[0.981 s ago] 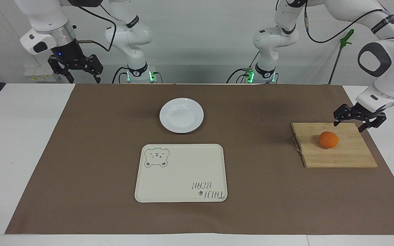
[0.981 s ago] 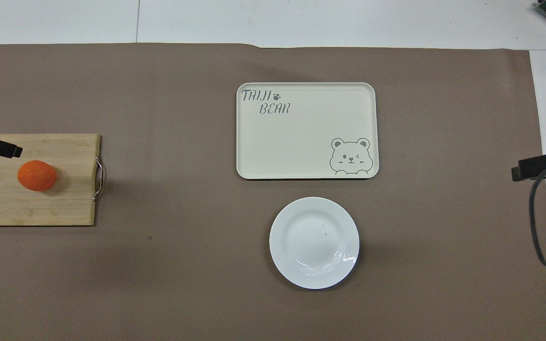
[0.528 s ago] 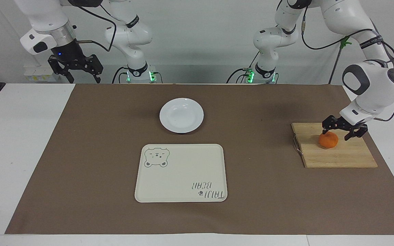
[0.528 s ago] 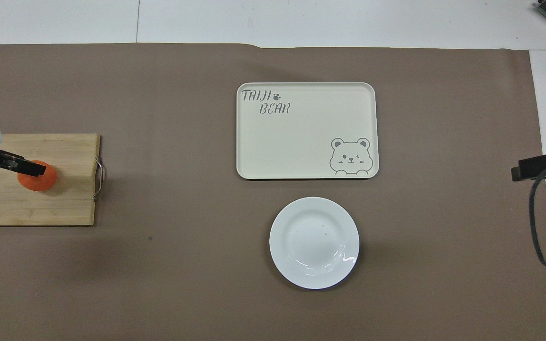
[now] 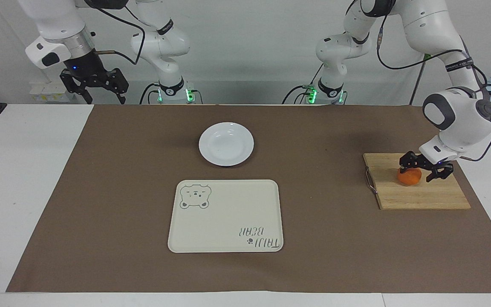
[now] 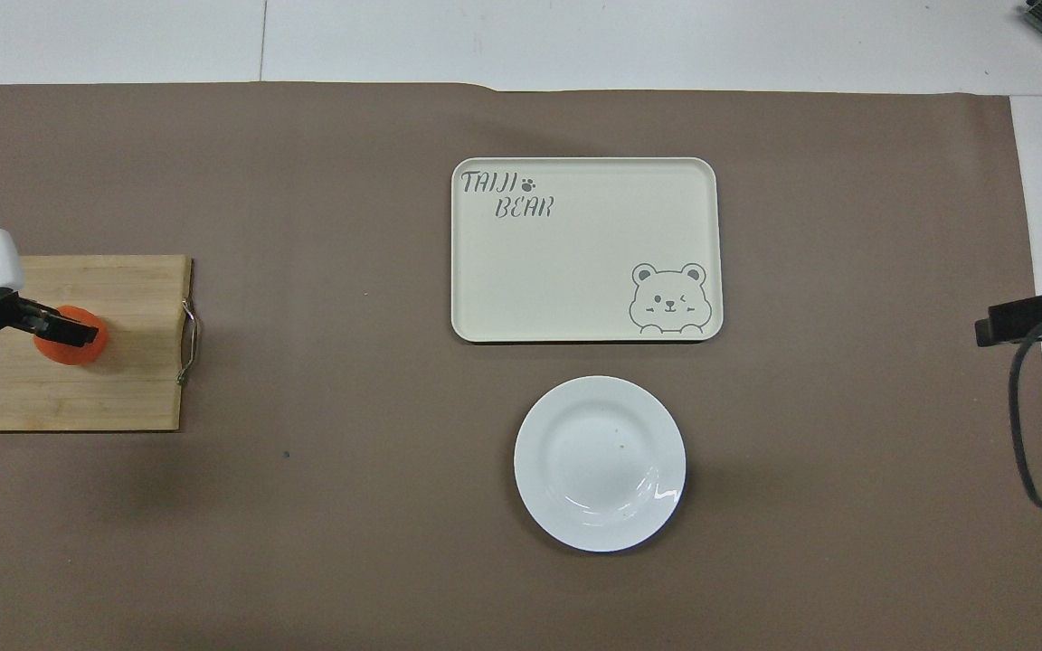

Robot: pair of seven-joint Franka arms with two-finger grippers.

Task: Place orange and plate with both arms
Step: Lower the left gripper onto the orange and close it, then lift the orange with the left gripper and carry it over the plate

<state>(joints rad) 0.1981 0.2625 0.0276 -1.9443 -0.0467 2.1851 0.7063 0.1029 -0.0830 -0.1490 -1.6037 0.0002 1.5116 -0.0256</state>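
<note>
Orange (image 5: pixel 409 178) on the wooden board (image 5: pixel 424 197), now straddled by the left gripper (image 5: pixel 419 169), which dropped from beside it a second ago, fingers spread, not yet closed. Right gripper (image 5: pixel 93 85) waits open (plate (image 5: pixel 226 143) untouched).

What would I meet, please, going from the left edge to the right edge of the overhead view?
Cutting board with the left tool at the orange → bear tray → right tool. The plate overlaps the tray's span, so I leave it out.
</note>
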